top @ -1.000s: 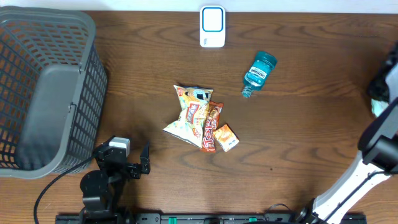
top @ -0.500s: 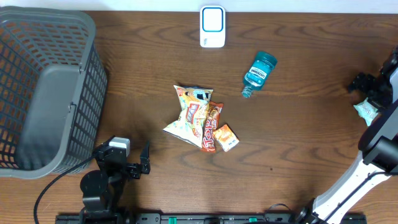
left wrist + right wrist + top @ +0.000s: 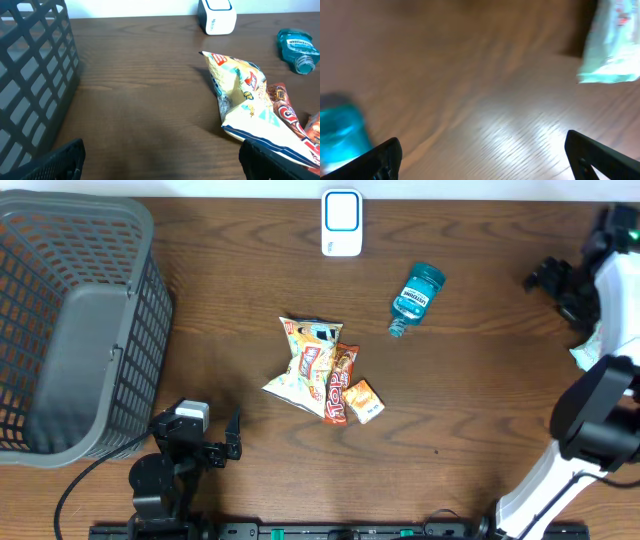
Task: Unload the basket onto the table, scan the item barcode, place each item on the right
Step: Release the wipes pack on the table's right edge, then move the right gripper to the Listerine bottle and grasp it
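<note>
Right gripper (image 3: 556, 290): jaws spread wide, holding nothing. Teal packet (image 3: 588, 356) on table just beside it, part hidden by arm, blurred on wrist view, print unreadable. Scanner (image 3: 342, 223) well to its left. Left gripper (image 3: 233, 437): jaws apart, holding nothing.

We see black left gripper (image 3: 232, 438) low by the wooden table's (image 3: 480, 410) front edge, jaws wide; white right arm (image 3: 612, 290) up the right edge, black right gripper (image 3: 550, 278) spread.

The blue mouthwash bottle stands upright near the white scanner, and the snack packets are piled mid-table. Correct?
Not quite. The overhead view shows the blue mouthwash bottle lying on its side, not upright. It is near the white scanner, and the snack packets are piled mid-table.
</note>
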Motion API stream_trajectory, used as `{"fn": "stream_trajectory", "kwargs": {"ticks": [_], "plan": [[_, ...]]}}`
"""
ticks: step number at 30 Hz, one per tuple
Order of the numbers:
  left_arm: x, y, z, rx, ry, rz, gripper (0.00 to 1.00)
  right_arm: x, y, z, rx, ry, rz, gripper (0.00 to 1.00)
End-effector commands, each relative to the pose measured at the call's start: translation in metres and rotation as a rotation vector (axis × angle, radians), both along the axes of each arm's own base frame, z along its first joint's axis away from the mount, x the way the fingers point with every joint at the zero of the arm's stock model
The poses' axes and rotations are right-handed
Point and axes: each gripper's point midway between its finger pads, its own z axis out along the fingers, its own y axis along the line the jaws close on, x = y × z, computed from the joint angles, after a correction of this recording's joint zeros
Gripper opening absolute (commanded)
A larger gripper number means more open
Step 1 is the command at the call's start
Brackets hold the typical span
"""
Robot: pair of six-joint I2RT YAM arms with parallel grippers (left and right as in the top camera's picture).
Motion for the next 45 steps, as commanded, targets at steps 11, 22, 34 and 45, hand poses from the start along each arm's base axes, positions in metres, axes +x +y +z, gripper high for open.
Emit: {"fn": "stream_trajectory", "kwargs": {"ticks": [11,22,34,45], "plan": [[-0.002,0.001,-0.012,-0.009,0.038,0.009,0.98,0.019,0.142,0.030,-0.171,-0.061,0.255,0.99],[-0.002,0.001,-0.012,-0.009,0.038,0.009,0.98,0.007,0.195,0.029,-0.190,-0.048,0.361,0.99],[-0.002,0.001,-0.012,-0.009,0.038,0.009,0.98,-0.002,0.215,0.024,-0.099,-0.015,0.489,0.99],[-0.002,0.001,-0.012,-0.009,0.038,0.009,0.98,-0.033,0.215,0.014,-0.081,0.114,0.533,0.99]]}}
